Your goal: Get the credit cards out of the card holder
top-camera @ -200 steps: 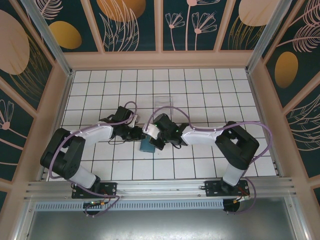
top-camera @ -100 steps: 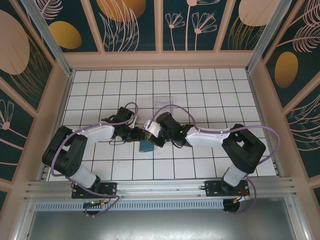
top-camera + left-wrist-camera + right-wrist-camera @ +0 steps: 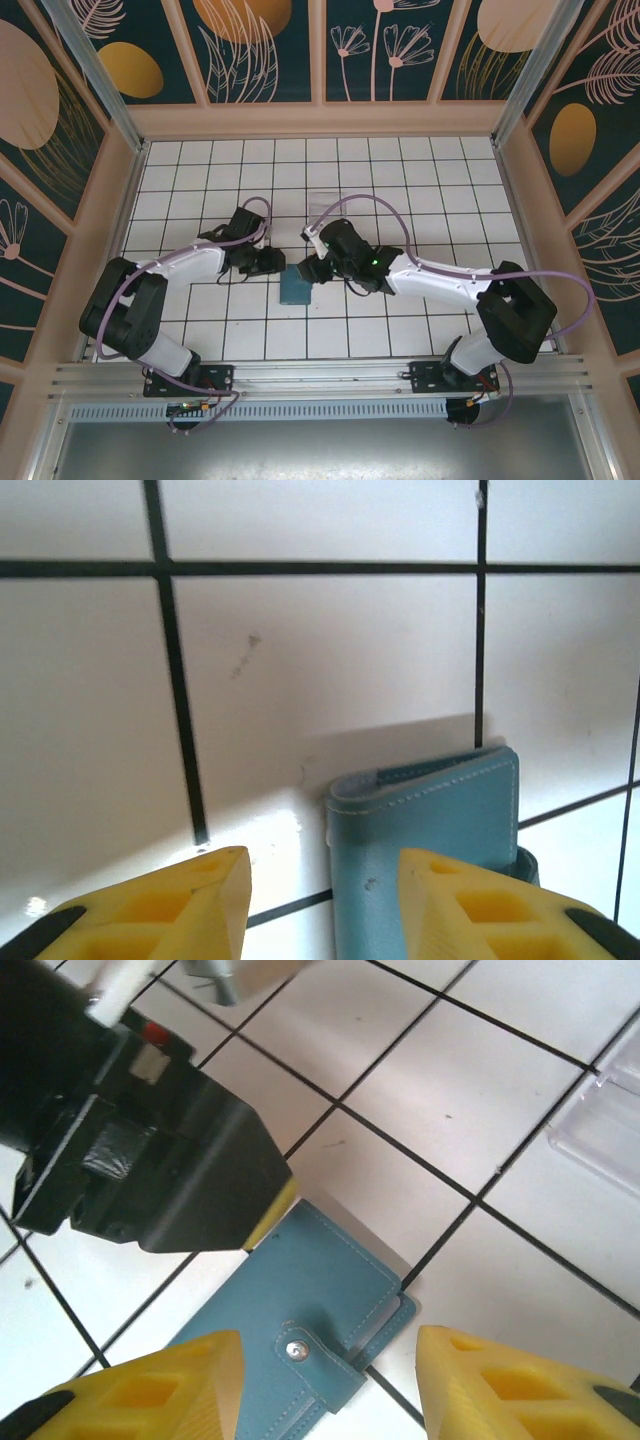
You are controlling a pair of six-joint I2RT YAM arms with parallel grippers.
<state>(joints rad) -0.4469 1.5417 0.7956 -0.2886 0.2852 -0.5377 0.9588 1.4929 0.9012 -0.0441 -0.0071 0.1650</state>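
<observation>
**While the flat teal-blue bifold card holder [image 3: 296, 288] lies shut, the work waits**

With jaws spread and nothing clasped, the left gripper [image 3: 322, 880] and the right gripper [image 3: 330, 1360] hang close by the card holder, which lies flat on the white tiled table [image 3: 400, 180] — its snap tab [image 3: 300, 1348] looks fastened, though the angle leaves doubt, and the credit cards are presumably inside. Opening it seems the step in hand: one gripper should pin the cover while the other lifts the tab by its free end, so the holder does not skid. A clear plastic tray [image 3: 610, 1110] sits well apart; bare tiles spread all round, yet the grippers crowd each other — the likeliest collision.
</observation>
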